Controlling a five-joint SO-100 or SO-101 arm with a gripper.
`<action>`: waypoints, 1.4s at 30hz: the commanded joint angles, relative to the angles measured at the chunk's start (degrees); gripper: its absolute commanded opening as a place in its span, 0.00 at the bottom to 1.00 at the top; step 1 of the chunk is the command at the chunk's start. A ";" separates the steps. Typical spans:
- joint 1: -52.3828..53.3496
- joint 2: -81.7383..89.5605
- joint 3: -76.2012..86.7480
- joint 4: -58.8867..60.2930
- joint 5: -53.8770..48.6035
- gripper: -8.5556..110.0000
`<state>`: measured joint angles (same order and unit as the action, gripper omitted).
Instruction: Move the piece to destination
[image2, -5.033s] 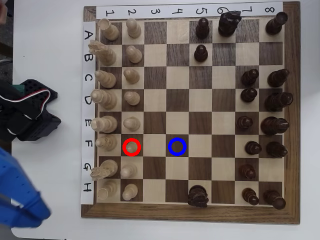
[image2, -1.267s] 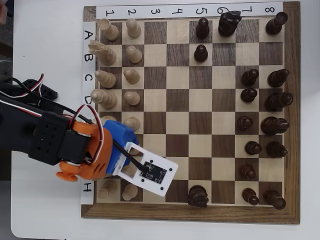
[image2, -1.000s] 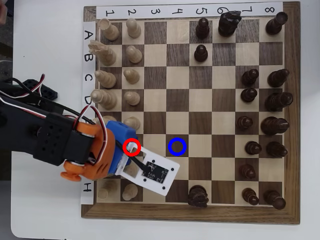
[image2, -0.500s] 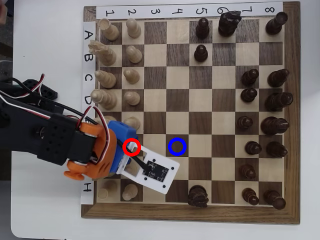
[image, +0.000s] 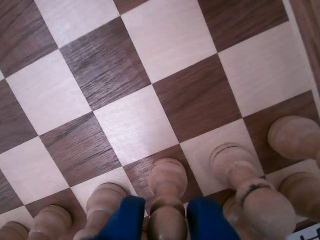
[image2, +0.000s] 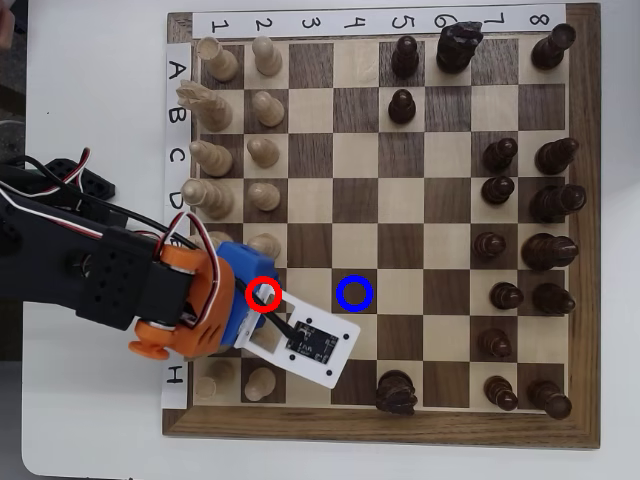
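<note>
The piece (image2: 265, 293), a pale pawn, stands on the dark square ringed in red in column 2, row F. In the wrist view the piece (image: 166, 185) rises between my two blue fingertips (image: 125, 220), which stand on both sides of its head, not yet pressing. My gripper (image: 165, 222) is still closing on it, and the pawn's base rests on its square. From above, the gripper (image2: 258, 296) reaches in from the left under the orange and blue wrist. The destination (image2: 354, 292), a dark square with a blue ring, lies two squares to the right and is bare.
Pale pawns (image: 235, 165) stand close on both sides of this one, with taller pale pieces (image2: 212, 195) behind them in column 1. Dark pieces (image2: 506, 295) fill the right side, and a dark knight (image2: 396, 392) sits in row H. A white camera plate (image2: 305, 345) overhangs rows G and H.
Five seconds ago the arm was off the board at the left; it has swung in over row F. In the last second it has barely moved, settling around the pawn.
</note>
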<state>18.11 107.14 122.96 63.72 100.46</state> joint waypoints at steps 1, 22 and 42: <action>0.79 0.26 -0.18 -2.64 4.92 0.15; 2.81 1.32 1.14 -5.89 5.01 0.07; 2.46 8.26 -5.89 5.36 3.60 0.07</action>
<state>19.07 107.40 124.19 63.63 100.46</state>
